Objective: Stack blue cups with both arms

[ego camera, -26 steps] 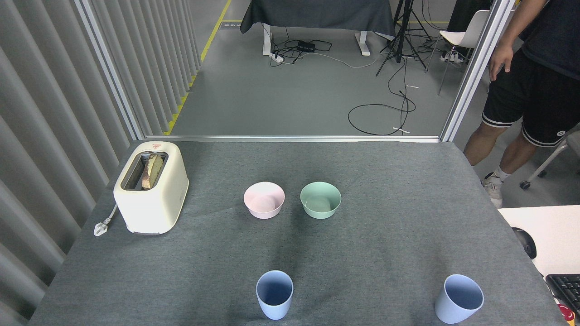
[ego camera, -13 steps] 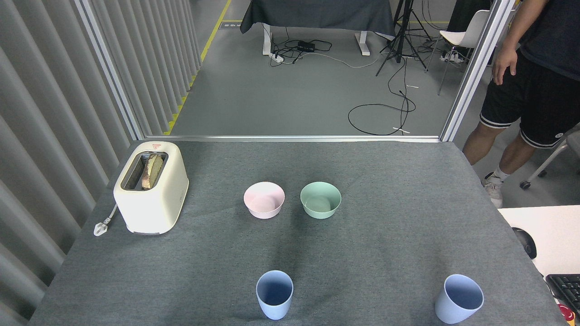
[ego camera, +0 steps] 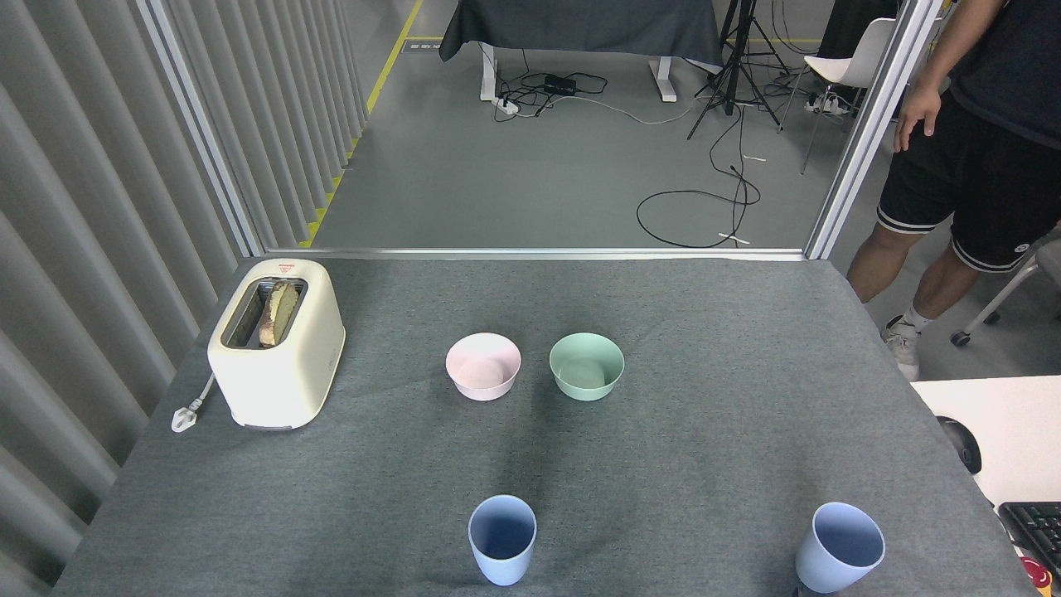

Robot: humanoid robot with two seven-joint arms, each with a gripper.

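Two pale blue cups stand upright and apart near the front edge of the grey table. One blue cup (ego camera: pixel 501 539) is at front centre, its mouth open upward. The other blue cup (ego camera: pixel 839 547) is at the front right, leaning slightly in this view, with its base just inside the bottom edge of the frame. A dark gripper tip just shows at the bottom edge in the head view, by the base of the right cup.
A cream toaster (ego camera: pixel 276 342) with bread in its slot stands at the left, its plug lying beside it. A pink bowl (ego camera: pixel 483 366) and a mint-green bowl (ego camera: pixel 586 366) sit side by side mid-table. A person (ego camera: pixel 970 149) stands beyond the table's far right corner.
The person at the right has shifted a little, the hand moving slightly, and a dark gripper tip has come into view by the right cup's base. The cups, bowls and toaster have stayed where they were.
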